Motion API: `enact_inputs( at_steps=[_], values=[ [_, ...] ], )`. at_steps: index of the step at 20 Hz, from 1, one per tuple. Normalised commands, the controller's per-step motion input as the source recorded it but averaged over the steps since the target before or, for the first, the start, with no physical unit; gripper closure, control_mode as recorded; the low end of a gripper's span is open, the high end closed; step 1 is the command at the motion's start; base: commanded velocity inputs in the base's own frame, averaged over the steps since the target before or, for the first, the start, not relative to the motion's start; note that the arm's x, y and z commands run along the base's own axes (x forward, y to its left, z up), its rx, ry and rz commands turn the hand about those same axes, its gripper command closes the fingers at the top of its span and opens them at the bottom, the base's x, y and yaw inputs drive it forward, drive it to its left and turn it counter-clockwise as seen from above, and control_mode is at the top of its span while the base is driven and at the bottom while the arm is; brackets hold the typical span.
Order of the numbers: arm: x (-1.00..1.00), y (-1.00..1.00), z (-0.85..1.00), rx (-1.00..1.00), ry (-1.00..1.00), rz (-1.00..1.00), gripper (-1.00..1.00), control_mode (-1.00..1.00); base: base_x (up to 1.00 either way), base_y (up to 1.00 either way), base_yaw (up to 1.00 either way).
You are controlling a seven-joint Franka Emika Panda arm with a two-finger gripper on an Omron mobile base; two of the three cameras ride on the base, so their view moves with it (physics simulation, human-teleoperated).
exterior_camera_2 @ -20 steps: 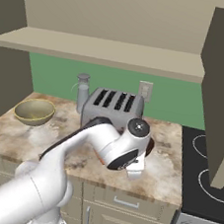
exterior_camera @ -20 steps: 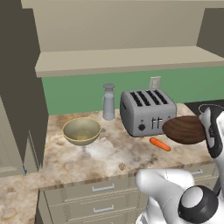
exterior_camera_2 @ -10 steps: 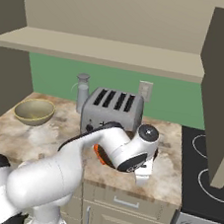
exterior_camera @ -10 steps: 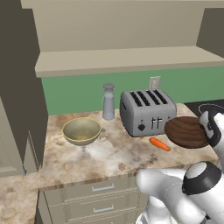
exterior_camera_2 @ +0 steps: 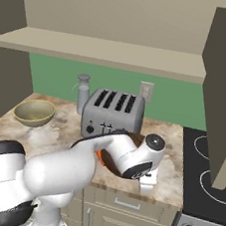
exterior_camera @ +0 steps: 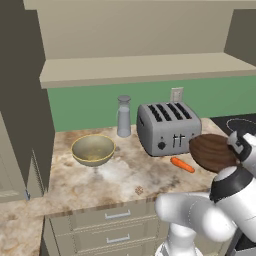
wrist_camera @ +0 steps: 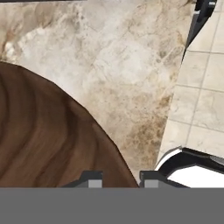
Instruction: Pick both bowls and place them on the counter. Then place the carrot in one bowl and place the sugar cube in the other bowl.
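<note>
end effector (wrist_camera: 120, 177): clamped on the rim of the wooden bowl (exterior_camera: 214, 153), tips either side of its edge in the hand view.
wooden bowl: held near the counter's (exterior_camera: 115, 172) right end, by the stove; can't tell if it touches down yet.
risk 1: thin rim grip, wide bowl; it could pivot or slip.
risk 2: bowl sits just beside the carrot (exterior_camera: 182, 164); lowering here could trap or roll it.
risk 3: counter edge close; a late release tips it off.
beige bowl (exterior_camera: 93, 149): on counter, left.
sugar cube (exterior_camera: 139, 190): near front edge, easy to knock.
</note>
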Motion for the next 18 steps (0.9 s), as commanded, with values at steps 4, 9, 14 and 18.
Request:
enact_inputs(
  at_steps=[4,9,14,18],
  values=[
    [-0.05,0.0,-0.34,0.01,0.13,-0.02,1.0,-1.0,0.0,0.0,0.0],
    [-0.03,-0.05,-0.32,0.01,0.07,-0.02,1.0,-1.0,0.0,0.0,0.0],
    [-0.02,-0.13,-0.26,0.02,0.01,-0.03,1.0,-1.0,0.0,0.0,0.0],
    [0.0,-0.17,-0.21,0.02,0.01,-0.03,1.0,-1.0,0.0,0.0,0.0]
  ],
)
